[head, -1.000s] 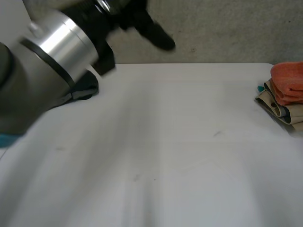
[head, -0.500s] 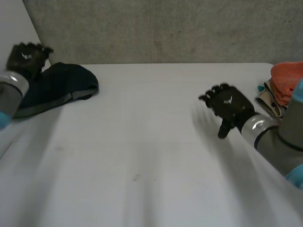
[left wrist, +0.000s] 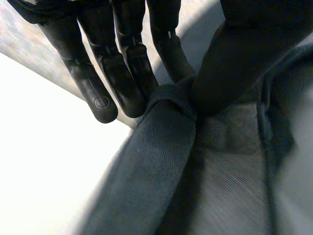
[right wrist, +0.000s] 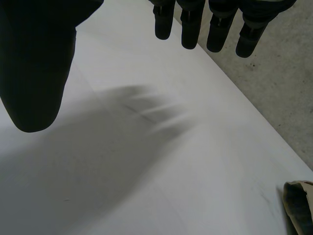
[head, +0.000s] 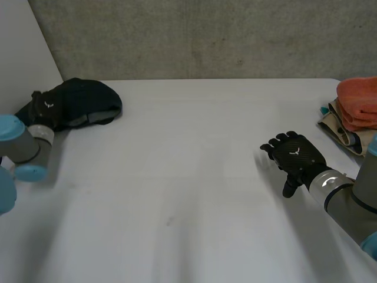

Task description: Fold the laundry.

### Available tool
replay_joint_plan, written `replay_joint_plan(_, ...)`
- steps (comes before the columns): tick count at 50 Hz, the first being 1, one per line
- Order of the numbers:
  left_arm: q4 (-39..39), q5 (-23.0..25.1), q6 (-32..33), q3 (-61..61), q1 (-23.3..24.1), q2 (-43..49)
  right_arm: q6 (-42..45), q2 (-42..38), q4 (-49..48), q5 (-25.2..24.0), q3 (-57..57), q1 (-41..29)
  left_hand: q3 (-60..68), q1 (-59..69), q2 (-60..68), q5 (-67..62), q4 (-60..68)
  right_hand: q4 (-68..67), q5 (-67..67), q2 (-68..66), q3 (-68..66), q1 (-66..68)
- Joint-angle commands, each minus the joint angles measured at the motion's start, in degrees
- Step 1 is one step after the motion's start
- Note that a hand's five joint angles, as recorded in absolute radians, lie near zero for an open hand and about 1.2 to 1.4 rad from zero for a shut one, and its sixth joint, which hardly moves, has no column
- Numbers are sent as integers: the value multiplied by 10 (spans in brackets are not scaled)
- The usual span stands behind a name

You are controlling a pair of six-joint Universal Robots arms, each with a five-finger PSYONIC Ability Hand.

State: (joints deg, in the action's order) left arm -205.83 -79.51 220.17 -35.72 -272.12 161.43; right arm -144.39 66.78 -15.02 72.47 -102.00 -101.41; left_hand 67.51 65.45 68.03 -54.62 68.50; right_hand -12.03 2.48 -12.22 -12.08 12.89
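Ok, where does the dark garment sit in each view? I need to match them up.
Head view: dark garment on the white table, far left corner, left robot hand at its left end.
Left wrist view: a fold of it pinched between that hand's fingers and thumb.
Right wrist view: looks past the right robot hand toward the folded stack.
Shared landmark: the white table.
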Motion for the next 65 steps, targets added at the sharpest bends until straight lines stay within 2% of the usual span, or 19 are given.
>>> replay_joint_plan(1,-31,-24,-62,-131,52,-187,0,1,1,-1,-1,-2,125,145,120,-154,115,20,-25,22,21,-29)
replay_joint_plan(7,-46,-28,-200,-268,132,-369,0,11,1,-1,-10,-1,125,145,120,-154,115,20,-25,22,21,-29)
replay_joint_plan(10,-35,-28,-241,-318,171,-429,0,25,1,-2,-12,1,125,145,120,-154,115,20,-25,22,21,-29)
replay_joint_plan(15,23,-29,-305,-412,277,-514,-2,48,-3,0,-16,9,125,145,120,-154,115,20,-25,22,21,-29)
replay_joint_plan(18,43,-33,-326,-438,332,-514,-7,58,-7,1,-17,21,125,145,120,-154,115,20,-25,22,21,-29)
replay_joint_plan(23,74,-47,-368,-448,458,-422,-10,62,-11,5,-17,24,125,145,120,-154,115,20,-25,22,21,-29)
replay_joint_plan(27,92,-89,-395,-417,503,-348,-11,60,-17,7,-17,26,118,139,113,-147,109,20,-25,22,21,-29)
replay_joint_plan(29,105,-104,-396,-409,505,-336,-11,59,-18,7,-18,25,-146,-125,-151,117,-156,20,-25,22,21,-29)
replay_joint_plan(30,124,-119,-392,-403,507,-339,-11,59,-17,7,-18,26,-394,-373,-399,365,-404,20,-25,22,21,-29)
replay_joint_plan(31,133,-125,-391,-400,507,-343,-11,59,-17,7,-18,25,-450,-429,-455,421,-460,20,-25,22,21,-29)
replay_joint_plan(34,159,-135,-388,-399,500,-390,-11,60,-17,10,-22,24,-537,-517,-542,508,-547,20,-25,22,21,-29)
replay_joint_plan(37,167,-134,-383,-405,473,-439,-12,62,-16,15,-28,24,-544,-524,-550,515,-554,20,-25,22,21,-29)
replay_joint_plan(42,172,-130,-347,-449,382,-530,-26,77,-5,36,-36,7,-546,-525,-551,517,-556,20,-25,22,21,-29)
replay_joint_plan(45,174,-127,-317,-479,345,-555,-68,99,18,46,-35,-29,-548,-527,-553,519,-558,20,-25,22,21,-29)
replay_joint_plan(47,172,-115,-279,-509,295,-570,-94,102,33,47,-30,-45,-548,-527,-553,519,-558,20,-25,22,21,-29)
replay_joint_plan(49,172,-101,-253,-530,257,-575,-128,105,51,44,-27,-62,-548,-527,-553,519,-558,20,-25,22,21,-29)
replay_joint_plan(53,169,-37,-179,-582,161,-570,-164,108,61,43,-18,-80,-548,-527,-553,519,-558,20,-25,22,21,-29)
replay_joint_plan(57,165,15,-132,-602,101,-542,-170,101,60,44,-7,-107,-546,-525,-551,517,-556,20,-25,22,21,-29)
replay_joint_plan(65,158,44,-73,-586,43,-451,-164,22,31,51,38,-200,-541,-520,-546,512,-551,20,-25,22,21,-29)
